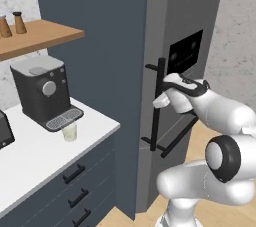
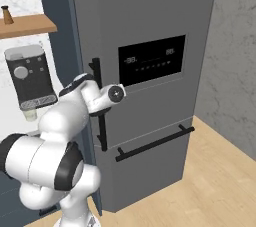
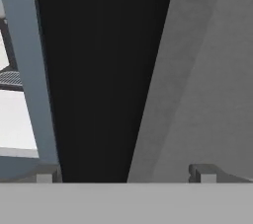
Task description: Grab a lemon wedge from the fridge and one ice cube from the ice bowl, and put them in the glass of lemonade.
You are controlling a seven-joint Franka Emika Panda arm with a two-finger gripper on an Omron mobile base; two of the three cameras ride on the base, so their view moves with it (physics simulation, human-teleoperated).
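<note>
Fridge (image 2: 150, 36), doors closed, lemon wedge presumably inside: my gripper (image 1: 159, 102) sits at the vertical black bar handle (image 1: 159, 78), fingers spread wide to straddle it, while the glass of lemonade (image 1: 69, 131) waits at nine o'clock beneath the coffee machine (image 1: 44, 91).
</note>
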